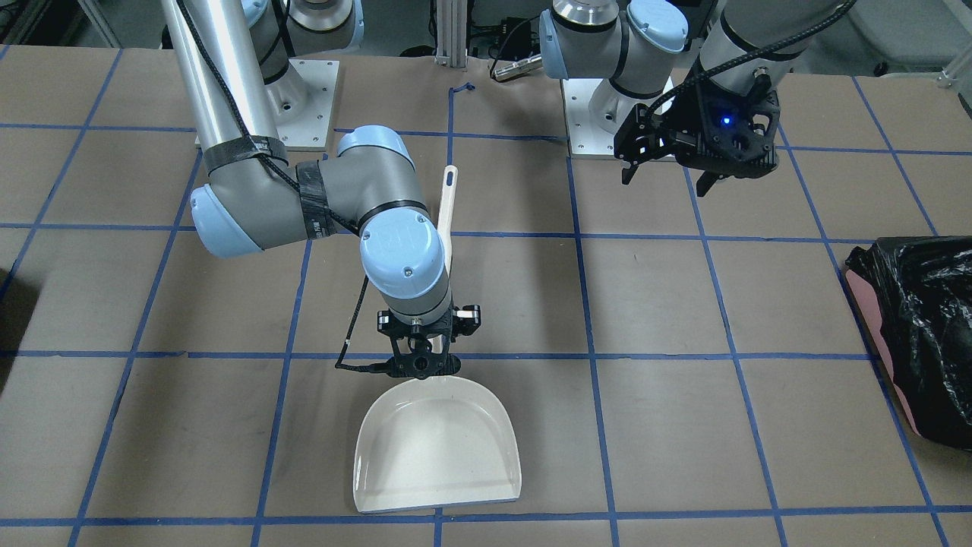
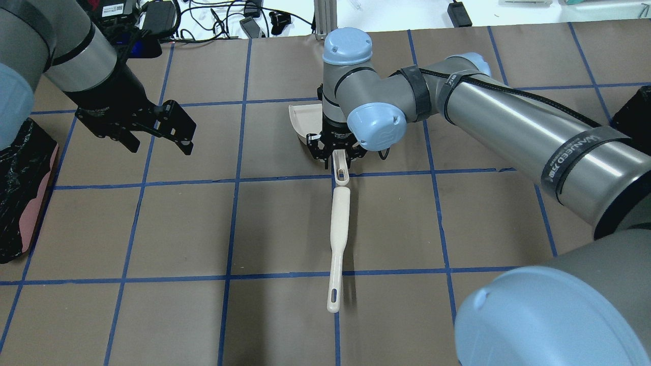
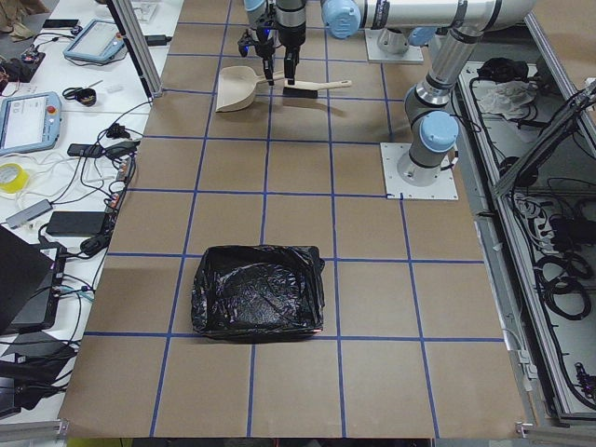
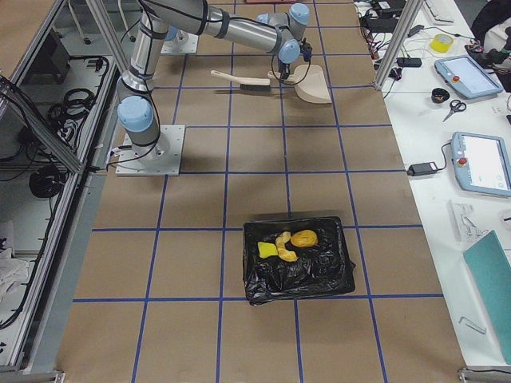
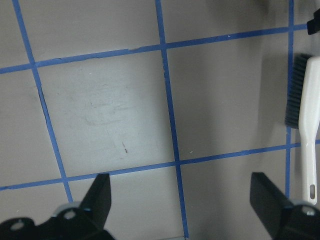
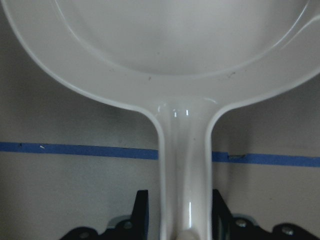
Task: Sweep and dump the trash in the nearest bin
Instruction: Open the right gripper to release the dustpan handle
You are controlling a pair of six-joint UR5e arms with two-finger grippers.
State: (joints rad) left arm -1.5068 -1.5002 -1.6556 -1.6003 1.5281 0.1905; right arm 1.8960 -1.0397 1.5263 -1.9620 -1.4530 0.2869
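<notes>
The trash lies inside the black-lined bin at my right end of the table: a yellow-orange lump, a curled orange piece and a yellow sponge. The white dustpan rests flat on the table with nothing in it. My right gripper straddles its handle, jaws open, with a narrow gap showing on one side. My left gripper hangs open above bare table, holding nothing. The white brush lies on the table behind the dustpan.
A second black-lined bin stands at my left end, seen also at the front view's right edge. Both arm bases are bolted at the robot's side. Tablets, cables and tools lie on the benches beyond the far table edge.
</notes>
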